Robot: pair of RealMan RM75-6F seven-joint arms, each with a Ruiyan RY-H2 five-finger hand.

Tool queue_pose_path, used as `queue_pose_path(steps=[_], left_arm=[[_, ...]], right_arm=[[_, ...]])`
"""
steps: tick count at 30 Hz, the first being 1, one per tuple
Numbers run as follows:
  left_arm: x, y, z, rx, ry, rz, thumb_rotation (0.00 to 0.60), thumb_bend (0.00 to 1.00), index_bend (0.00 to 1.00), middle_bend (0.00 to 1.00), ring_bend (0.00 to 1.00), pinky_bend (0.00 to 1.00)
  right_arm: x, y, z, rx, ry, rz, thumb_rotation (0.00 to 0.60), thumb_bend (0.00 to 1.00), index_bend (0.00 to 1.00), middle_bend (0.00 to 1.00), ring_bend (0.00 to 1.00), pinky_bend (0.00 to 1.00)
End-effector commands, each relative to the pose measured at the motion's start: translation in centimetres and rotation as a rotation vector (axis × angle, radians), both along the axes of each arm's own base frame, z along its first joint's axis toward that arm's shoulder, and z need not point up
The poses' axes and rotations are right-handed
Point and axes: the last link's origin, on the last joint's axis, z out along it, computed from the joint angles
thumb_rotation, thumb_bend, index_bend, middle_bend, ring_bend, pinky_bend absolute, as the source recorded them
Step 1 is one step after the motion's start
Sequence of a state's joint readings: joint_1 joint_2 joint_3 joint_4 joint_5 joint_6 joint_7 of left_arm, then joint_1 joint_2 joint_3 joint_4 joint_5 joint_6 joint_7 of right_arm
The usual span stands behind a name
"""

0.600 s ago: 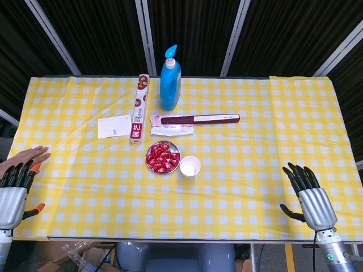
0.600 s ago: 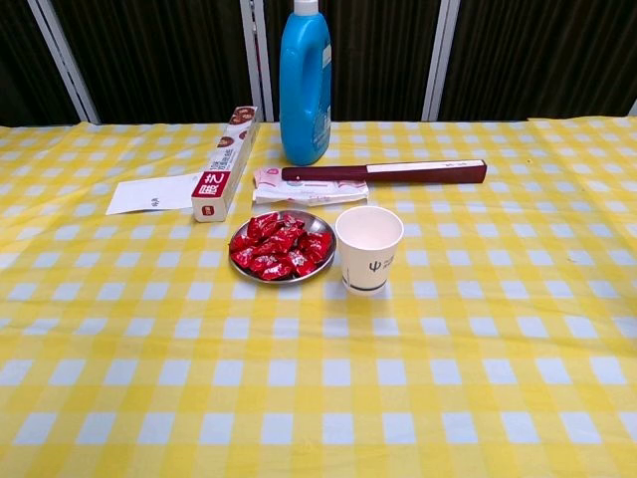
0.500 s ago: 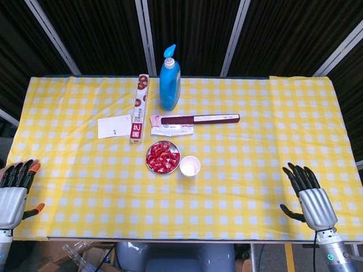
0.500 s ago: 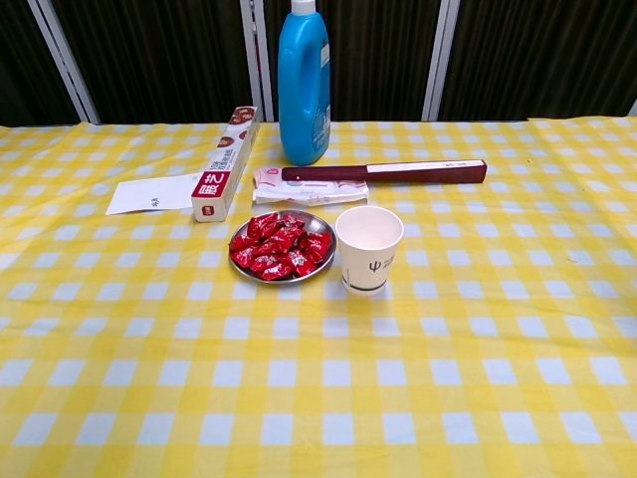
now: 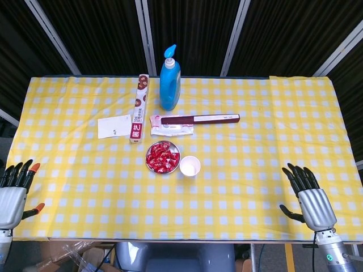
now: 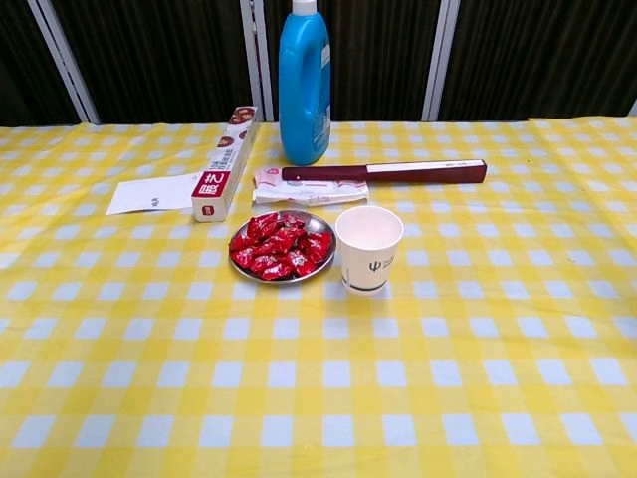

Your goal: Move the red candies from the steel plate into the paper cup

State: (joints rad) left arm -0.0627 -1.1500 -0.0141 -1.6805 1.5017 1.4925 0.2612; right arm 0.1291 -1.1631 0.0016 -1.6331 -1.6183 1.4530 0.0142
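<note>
The job has not started yet. The red candies [image 6: 280, 245] all sit in a pile on the steel plate [image 6: 320, 221], near the middle of the yellow checked table [image 5: 255, 175]. The paper cup [image 6: 369, 248] stands upright just beside the plate, on its right side. From the chest view the cup looks empty, though the very bottom of it is hard to see.

The left hand [image 5: 13, 190] is at the near left edge of the table, far from the plate. Its fingers are spread apart and it holds nothing. The right hand [image 5: 309, 194] is at the near right edge, also far away, with fingers spread and nothing in it.

So every candy is left to move. I think one hand must reach over to the plate first.
</note>
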Motion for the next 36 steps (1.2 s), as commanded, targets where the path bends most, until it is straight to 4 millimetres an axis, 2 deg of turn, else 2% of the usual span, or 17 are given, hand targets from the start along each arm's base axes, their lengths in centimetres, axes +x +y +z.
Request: queue_pose_path(steps=[1,9,12,13,14,16,17,18,22,24,26,31,36], left_arm=[[0.0,0.0,0.0,-0.001,-0.001,0.0,0.6,0.08,0.0,0.0,0.0,0.03],[0.2,0.0,-0.1,-0.008,-0.007,0.006,0.6,0.08,0.0,0.0,0.0,0.03],[0.9,0.1,-0.5,-0.022,-0.011,-0.004,0.6,0.08,0.0,0.0,0.0,0.03],[1.2,0.3,-0.6,-0.026,-0.011,-0.013,0.6,0.08,0.0,0.0,0.0,0.05],[1.6,0.4,-0.8,-0.031,-0.01,-0.022,0.6,0.08,0.0,0.0,0.01,0.11],[2.5,1.1,-1.2,-0.046,-0.006,-0.045,0.6,0.08,0.0,0.0,0.17,0.34],[3.3,1.7,-1.4,-0.048,0.006,-0.063,0.6,0.09,0.0,0.02,0.33,0.53],[3.7,2.1,-1.6,-0.047,0.012,-0.074,0.6,0.1,0.0,0.04,0.46,0.64],[7.1,5.2,-3.1,-0.065,-0.002,-0.14,0.6,0.13,0.05,0.17,0.71,0.83],[9.3,7.2,-4.3,-0.084,-0.004,-0.175,0.6,0.14,0.09,0.22,0.78,0.88],[11.5,9.1,-5.5,-0.115,-0.007,-0.204,0.6,0.14,0.12,0.24,0.82,0.9],[15.8,12.9,-9.2,-0.253,-0.013,-0.197,0.6,0.19,0.13,0.22,0.83,0.9],[19.1,15.4,-12.4,-0.363,0.028,-0.173,0.6,0.2,0.14,0.2,0.83,0.9]], right_arm=[[0.0,0.0,0.0,0.0,0.0,-0.002,0.6,0.28,0.0,0.0,0.0,0.0],[-0.1,0.1,0.0,0.001,-0.001,-0.003,0.6,0.28,0.0,0.0,0.0,0.0],[-0.1,0.1,0.2,-0.002,-0.009,-0.004,0.6,0.28,0.0,0.0,0.0,0.0],[-0.1,0.1,0.1,0.001,-0.009,-0.004,0.6,0.28,0.0,0.0,0.0,0.0],[-0.1,0.1,0.1,0.005,-0.009,-0.004,0.6,0.28,0.0,0.0,0.0,0.0],[0.0,0.1,0.1,0.013,-0.015,-0.002,0.6,0.28,0.0,0.0,0.0,0.0],[0.0,0.1,0.1,0.017,-0.018,0.0,0.6,0.28,0.0,0.0,0.0,0.0],[0.0,0.1,0.1,0.019,-0.019,0.0,0.6,0.28,0.0,0.0,0.0,0.0],[0.1,0.1,0.1,0.029,-0.037,-0.001,0.6,0.28,0.0,0.0,0.0,0.0],[0.0,0.0,0.1,0.033,-0.047,-0.006,0.6,0.28,0.0,0.0,0.0,0.0],[0.0,0.0,0.2,0.037,-0.057,-0.011,0.6,0.28,0.0,0.0,0.0,0.0],[0.0,-0.1,0.3,0.045,-0.079,-0.024,0.6,0.28,0.0,0.0,0.0,0.0],[-0.2,-0.3,0.5,0.054,-0.105,-0.037,0.6,0.28,0.0,0.0,0.0,0.0]])
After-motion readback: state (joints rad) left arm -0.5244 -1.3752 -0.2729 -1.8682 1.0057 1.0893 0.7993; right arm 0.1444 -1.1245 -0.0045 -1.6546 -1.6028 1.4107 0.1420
